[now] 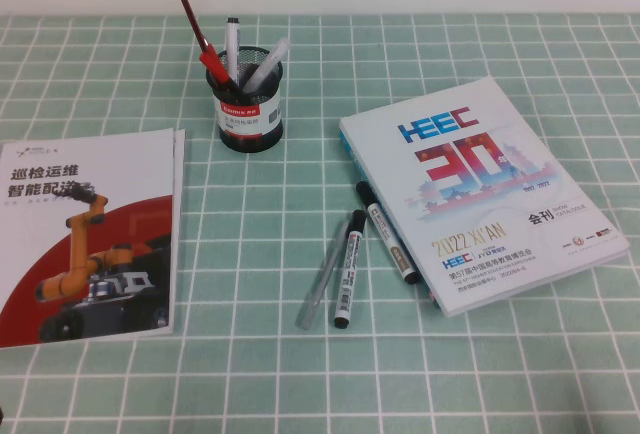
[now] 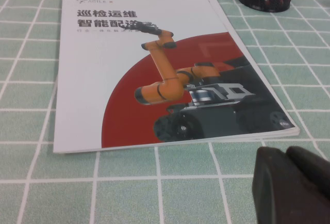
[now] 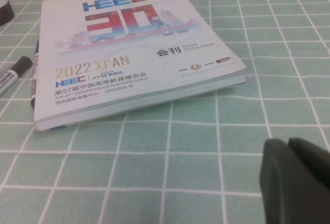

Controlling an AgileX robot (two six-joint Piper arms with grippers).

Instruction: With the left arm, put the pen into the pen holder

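Pen (image 1: 322, 274) on cloth, far from left end effector (image 2: 294, 185); right end effector (image 3: 299, 180) parked; both grips empty.

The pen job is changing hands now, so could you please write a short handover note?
Left gripper: low over the table near the robot brochure, holding nothing.
Right gripper: parked beside the HEEC catalogue, holding nothing.
The pen lies on the table beside two markers. The pen holder stands behind, already holding other pens.
Done: nothing. Left: grasp the pen, drop it in.
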